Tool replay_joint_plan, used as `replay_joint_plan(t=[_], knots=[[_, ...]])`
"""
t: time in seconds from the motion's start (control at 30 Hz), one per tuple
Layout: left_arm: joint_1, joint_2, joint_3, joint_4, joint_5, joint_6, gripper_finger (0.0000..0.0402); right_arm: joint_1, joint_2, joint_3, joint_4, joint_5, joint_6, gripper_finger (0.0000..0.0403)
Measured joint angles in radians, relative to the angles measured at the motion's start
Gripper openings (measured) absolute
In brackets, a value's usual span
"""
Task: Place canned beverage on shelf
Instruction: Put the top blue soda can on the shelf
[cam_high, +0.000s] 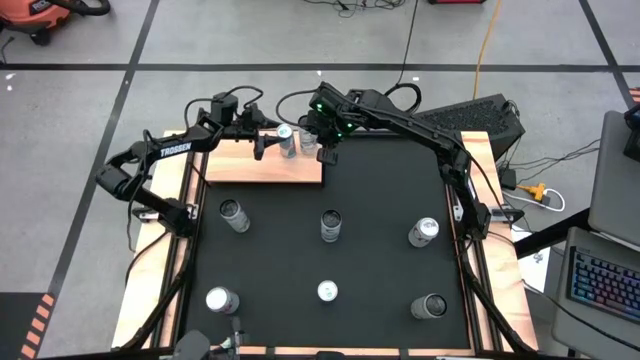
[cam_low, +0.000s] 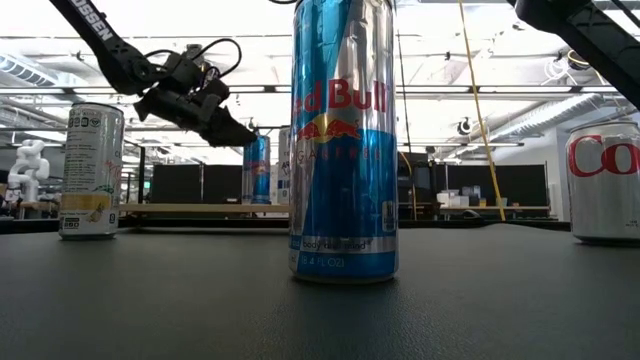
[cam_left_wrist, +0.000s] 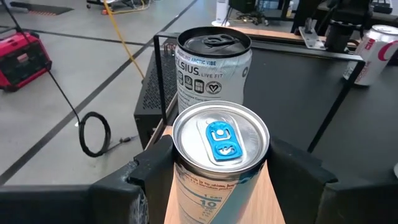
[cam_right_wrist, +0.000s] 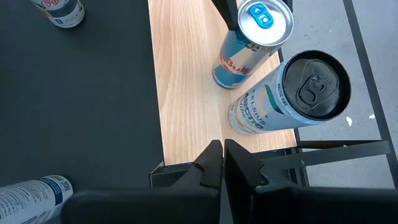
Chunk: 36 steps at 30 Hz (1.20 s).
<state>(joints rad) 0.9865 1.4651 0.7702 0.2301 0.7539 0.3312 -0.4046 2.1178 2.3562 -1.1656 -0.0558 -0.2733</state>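
Note:
A slim blue-and-silver can with a blue tab (cam_left_wrist: 221, 140) stands on the light-wood shelf (cam_high: 250, 165) at the table's far left. My left gripper (cam_high: 272, 143) is shut on it. Just to the right of it on the shelf stands a taller white can with a black top (cam_right_wrist: 283, 99). My right gripper (cam_right_wrist: 222, 165) hovers shut above the shelf's right end, near both cans, holding nothing. My left gripper pinches the blue-tab can by its upper side wall (cam_left_wrist: 181, 171), just below the rim, with one finger (cam_left_wrist: 152, 171) on each side. The fingers come nearly level from the table's left. The can is upright, its base (cam_right_wrist: 222, 78) down at the shelf board.
Several more cans stand spread over the black mat (cam_high: 380, 200), among them a silver one (cam_high: 233, 213) near the shelf, one at the middle (cam_high: 331, 225) and one to the right (cam_high: 424, 231). Thin black uprights (cam_left_wrist: 157, 68) rise at the shelf's corners.

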Motion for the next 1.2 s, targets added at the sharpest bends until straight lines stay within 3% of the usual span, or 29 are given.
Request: replay_joint_plan(t=[0.33, 0.77, 1.2], knots=[[0.042, -0.005, -0.003, -0.004, 0.017, 0.010, 0.0222, 0.000, 0.000, 0.000, 0.001, -0.001, 0.000, 0.0000], [0.060, -0.005, -0.005, -0.012, 0.119, 0.021, 0.0222, 0.000, 0.000, 0.000, 0.001, -0.001, 0.000, 0.0000], [0.063, -0.004, -0.005, -0.006, 0.103, 0.042, 0.0222, 0.001, 0.000, 0.000, 0.001, -0.001, 0.004, 0.0000]])
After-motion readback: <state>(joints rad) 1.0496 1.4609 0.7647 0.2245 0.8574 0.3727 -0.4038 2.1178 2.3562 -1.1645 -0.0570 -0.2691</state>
